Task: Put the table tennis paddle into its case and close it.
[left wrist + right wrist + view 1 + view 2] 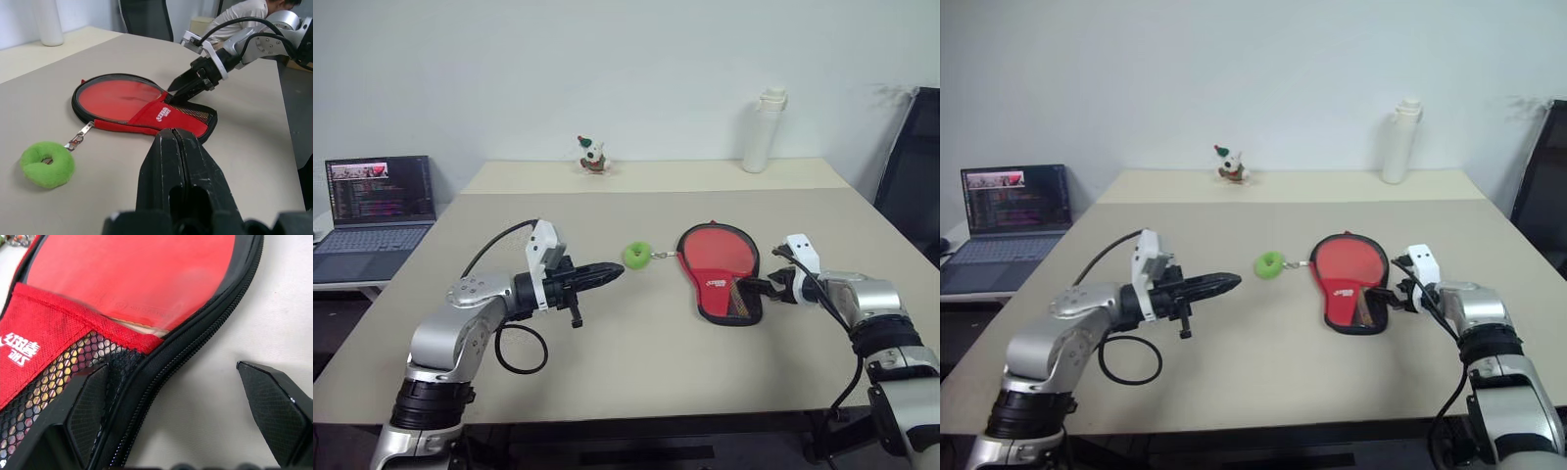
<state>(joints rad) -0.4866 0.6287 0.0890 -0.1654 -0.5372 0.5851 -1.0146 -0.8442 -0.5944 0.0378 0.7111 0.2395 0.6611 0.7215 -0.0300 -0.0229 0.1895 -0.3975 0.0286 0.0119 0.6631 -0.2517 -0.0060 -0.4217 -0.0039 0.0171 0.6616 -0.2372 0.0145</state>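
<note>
We have the table tennis paddle (715,250) lying flat on the worktop (636,362), already slid into its case (734,299), red face up and handle tucked beneath the red mesh pocket, at about four o'clock from the worktop's centre. The flap is open, leaving the round rubber exposed, so we judge the insertion largely done and the closing not yet done. Our right tool (771,287), its jaws spread wide and gripping nothing, sits at the handle end of the case, one finger (90,406) resting on the mesh and the other (271,406) out over bare worktop, straddling the zip edge, probably to pin or pinch that side. Our left tool (604,271), fingers pressed shut and empty, hangs level over the worktop at nine o'clock from the case, pointing toward the green ball (637,255) on its chain, which lies just beside the case's round end, likely the pull for closing.
</note>
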